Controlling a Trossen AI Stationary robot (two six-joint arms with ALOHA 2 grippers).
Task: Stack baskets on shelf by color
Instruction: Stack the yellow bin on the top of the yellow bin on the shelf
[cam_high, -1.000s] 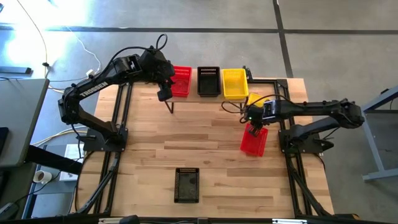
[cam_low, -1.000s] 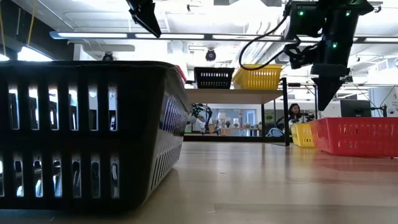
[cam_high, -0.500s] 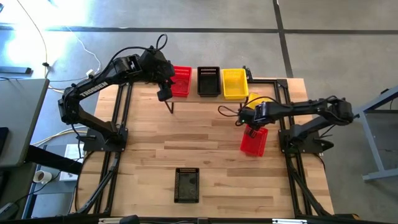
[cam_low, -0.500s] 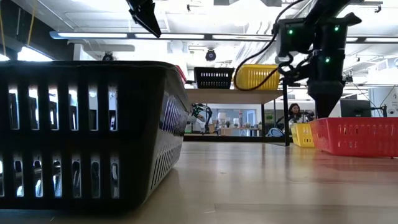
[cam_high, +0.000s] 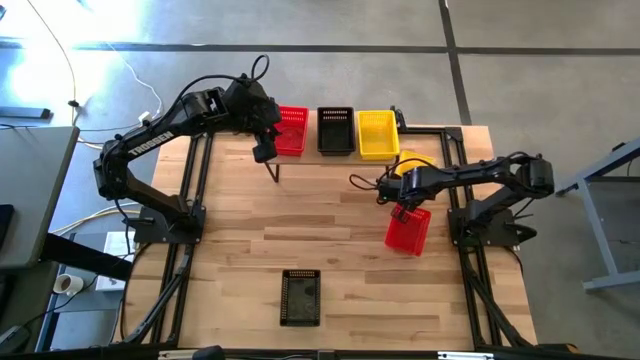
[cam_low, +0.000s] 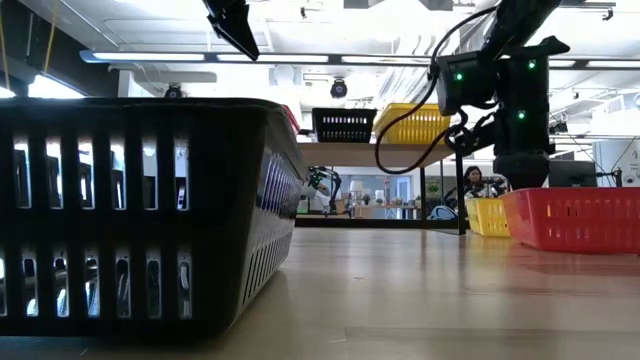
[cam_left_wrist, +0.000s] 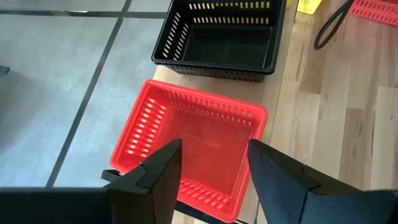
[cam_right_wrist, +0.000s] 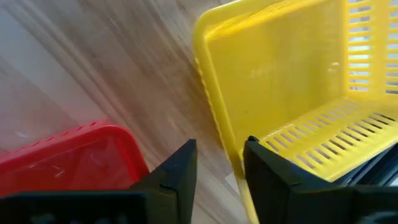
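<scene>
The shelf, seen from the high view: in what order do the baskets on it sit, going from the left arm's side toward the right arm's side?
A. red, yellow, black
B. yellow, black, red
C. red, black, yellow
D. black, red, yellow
C: on the shelf, the red basket is nearest the left arm, the black basket is in the middle, and the yellow basket is nearest the right arm.
</scene>
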